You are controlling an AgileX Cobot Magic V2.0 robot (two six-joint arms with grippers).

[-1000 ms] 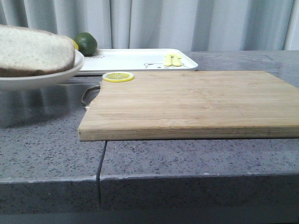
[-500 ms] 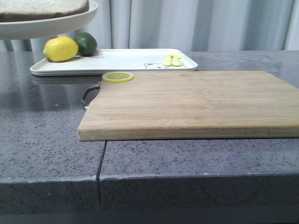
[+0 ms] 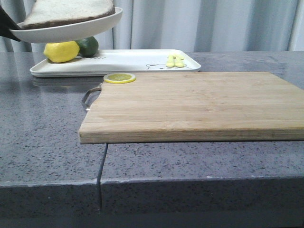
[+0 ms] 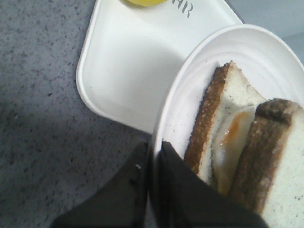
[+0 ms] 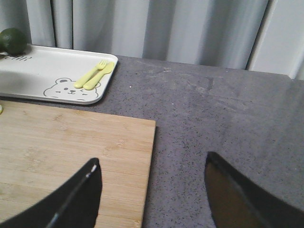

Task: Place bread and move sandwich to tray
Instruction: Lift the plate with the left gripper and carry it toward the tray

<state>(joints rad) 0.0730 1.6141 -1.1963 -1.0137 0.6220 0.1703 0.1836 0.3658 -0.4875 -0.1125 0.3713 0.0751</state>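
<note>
- A grey speckled counter (image 3: 47, 142) fills the scene, with pale curtains behind it.
- A wooden cutting board (image 3: 190, 107) lies flat on the counter, its metal handle pointing left.
- The tray (image 3: 128, 61), white with a bear drawing, lies just behind the cutting board, holding a lemon (image 3: 61, 51), a lime (image 3: 88, 46) and a small yellow fork and spoon (image 3: 175, 61).
- A round white plate (image 3: 71, 31) hangs in the air, tilted, above the tray's left end, behind the cutting board.
- The sandwich (image 4: 237, 147) lies on the plate, fried egg between two bread slices.
- The left gripper (image 4: 153, 161) is clamped on the plate's rim.
- The right gripper (image 5: 152, 190) hovers over the cutting board's right edge, fingers spread wide, holding nothing.
- A lemon slice (image 3: 119, 78) rests on the cutting board's back left corner.
</note>
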